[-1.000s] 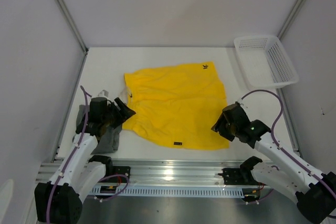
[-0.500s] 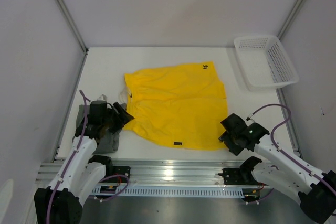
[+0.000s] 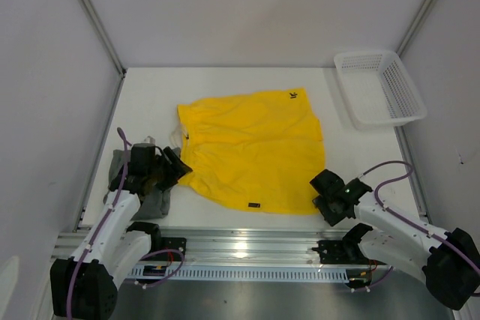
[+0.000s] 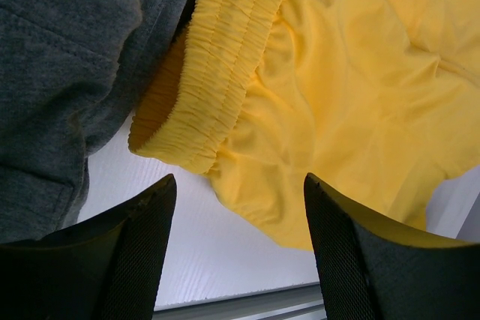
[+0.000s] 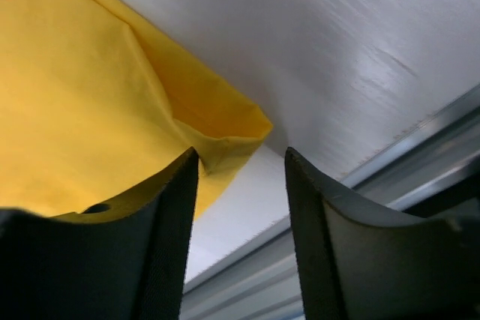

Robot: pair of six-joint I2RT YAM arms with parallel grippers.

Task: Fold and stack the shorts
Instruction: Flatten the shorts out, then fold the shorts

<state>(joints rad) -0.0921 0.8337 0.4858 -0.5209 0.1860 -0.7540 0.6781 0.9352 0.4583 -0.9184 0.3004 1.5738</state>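
The yellow shorts (image 3: 251, 148) lie spread flat in the middle of the table, their elastic waistband (image 4: 225, 73) to the left. The dark grey shorts (image 3: 154, 196) sit folded at the left, partly under the left arm, beside the waistband (image 4: 67, 58). My left gripper (image 3: 178, 165) hangs open at the yellow shorts' near left corner (image 4: 300, 215), nothing between its fingers. My right gripper (image 3: 321, 194) is open at the near right corner (image 5: 225, 140) of the yellow shorts, which lies just beyond its fingertips.
A white mesh basket (image 3: 381, 88) stands tilted at the far right corner. A metal rail (image 3: 240, 245) runs along the table's near edge, just below both grippers. White walls close in the left, back and right sides.
The right gripper has moved down toward the near edge, to the yellow shorts' near right corner. The left gripper has shifted only slightly.
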